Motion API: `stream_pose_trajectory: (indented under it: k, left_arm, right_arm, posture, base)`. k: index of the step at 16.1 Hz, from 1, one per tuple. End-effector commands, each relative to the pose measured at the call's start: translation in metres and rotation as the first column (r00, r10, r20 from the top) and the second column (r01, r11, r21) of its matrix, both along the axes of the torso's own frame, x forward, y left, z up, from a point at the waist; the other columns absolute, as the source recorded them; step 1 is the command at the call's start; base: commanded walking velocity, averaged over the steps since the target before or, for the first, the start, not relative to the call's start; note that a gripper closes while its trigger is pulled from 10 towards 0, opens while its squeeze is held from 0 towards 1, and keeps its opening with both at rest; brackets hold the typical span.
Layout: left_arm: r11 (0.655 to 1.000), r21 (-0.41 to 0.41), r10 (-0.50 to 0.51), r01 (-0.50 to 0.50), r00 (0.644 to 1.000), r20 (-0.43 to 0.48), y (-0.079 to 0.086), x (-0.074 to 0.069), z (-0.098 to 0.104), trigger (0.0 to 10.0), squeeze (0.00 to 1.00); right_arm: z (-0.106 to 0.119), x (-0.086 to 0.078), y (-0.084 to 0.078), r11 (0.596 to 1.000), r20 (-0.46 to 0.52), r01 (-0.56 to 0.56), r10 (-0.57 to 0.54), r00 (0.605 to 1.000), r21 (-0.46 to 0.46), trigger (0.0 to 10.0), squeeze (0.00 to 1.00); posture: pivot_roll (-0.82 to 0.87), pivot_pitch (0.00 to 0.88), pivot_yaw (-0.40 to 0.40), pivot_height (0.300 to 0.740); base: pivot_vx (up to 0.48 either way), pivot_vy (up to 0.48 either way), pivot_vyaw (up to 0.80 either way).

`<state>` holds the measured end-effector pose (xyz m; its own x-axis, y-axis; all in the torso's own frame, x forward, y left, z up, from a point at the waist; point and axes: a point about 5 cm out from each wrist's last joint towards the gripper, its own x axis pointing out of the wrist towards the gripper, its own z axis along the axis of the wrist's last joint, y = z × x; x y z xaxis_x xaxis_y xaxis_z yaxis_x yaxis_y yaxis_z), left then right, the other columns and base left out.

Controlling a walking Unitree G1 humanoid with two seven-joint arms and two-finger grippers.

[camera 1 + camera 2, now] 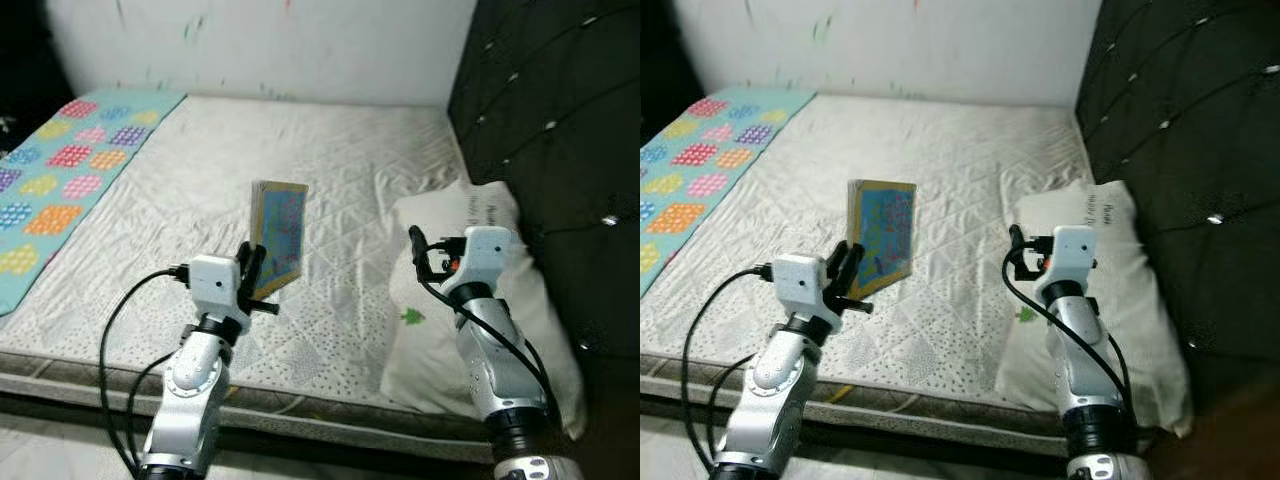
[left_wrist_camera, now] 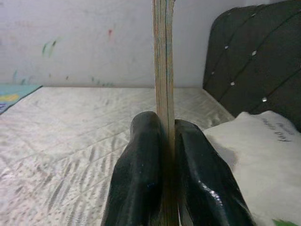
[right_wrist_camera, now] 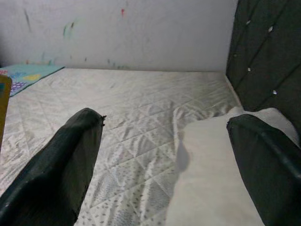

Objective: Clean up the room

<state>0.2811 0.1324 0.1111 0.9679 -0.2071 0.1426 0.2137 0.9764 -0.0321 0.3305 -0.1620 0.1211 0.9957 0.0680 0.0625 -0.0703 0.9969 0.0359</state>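
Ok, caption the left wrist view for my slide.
Left gripper clamps a thin book edge-on above the quilted mattress, white pillow alongside.

Glossy black fingers point(image 2: 141, 179) are pinching a paper-edged book point(image 1: 278, 238); the quilted cloth mattress point(image 1: 330, 170) is looking matt

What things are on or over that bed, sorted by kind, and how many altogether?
Book, held by the left gripper: 1
Pillow: 1
Blanket: 1
Total: 3
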Motion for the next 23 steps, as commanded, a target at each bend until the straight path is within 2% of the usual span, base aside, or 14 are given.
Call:
stream_pose_trajectory:
  k: [1, 8, 11, 21, 23]
  left_arm:
    - [1.000, -0.011, -0.017, 0.017, 0.998, 0.068, -0.0052, 0.0022, 0.0141, 10.0, 0.00]
    - [1.000, -0.026, 0.011, -0.010, 0.999, 0.043, -0.0057, 0.0039, 0.0116, 10.0, 0.00]
    - [0.999, -0.029, -0.024, 0.026, 0.997, 0.067, -0.0089, 0.0021, 0.0135, 10.0, 0.00]
    - [0.999, -0.024, -0.029, 0.031, 0.998, 0.062, -0.0104, 0.0011, 0.0122, 10.0, 0.00]
    - [0.999, -0.029, 0.015, -0.014, 0.999, 0.041, -0.0081, 0.0027, 0.0097, 10.0, 0.00]
  right_arm:
    - [-0.0003, -0.0004, -0.0074, 1.000, -0.003, 0.018, -0.019, 1.000, -0.009, 10.0, 0.00]
    - [-0.0003, 0.0001, -0.0101, 0.999, -0.002, 0.024, -0.024, 1.000, -0.024, 10.0, 0.00]
    - [-0.0005, 0.0004, -0.0111, 0.999, -0.004, 0.023, -0.023, 1.000, -0.028, 10.0, 0.00]
    - [-0.0008, 0.0017, -0.0120, 0.999, -0.010, 0.022, -0.023, 1.000, -0.033, 10.0, 0.00]
    - [-0.0008, 0.0017, -0.0128, 0.999, -0.010, 0.024, -0.025, 1.000, -0.034, 10.0, 0.00]
  posture:
    - [0.06, 0.000, 0.024, 0.740]
    - [0.05, 0.000, 0.020, 0.740]
    - [0.05, 0.000, 0.017, 0.740]
    - [0.05, 0.000, 0.013, 0.740]
    - [0.05, 0.000, 0.013, 0.740]
  base:
    - [0.259, 0.000, 0.00]
    - [0.035, 0.000, 0.00]
    - [0.000, 0.000, 0.00]
    - [0.383, 0.000, 0.00]
    - [0.152, 0.000, 0.00]
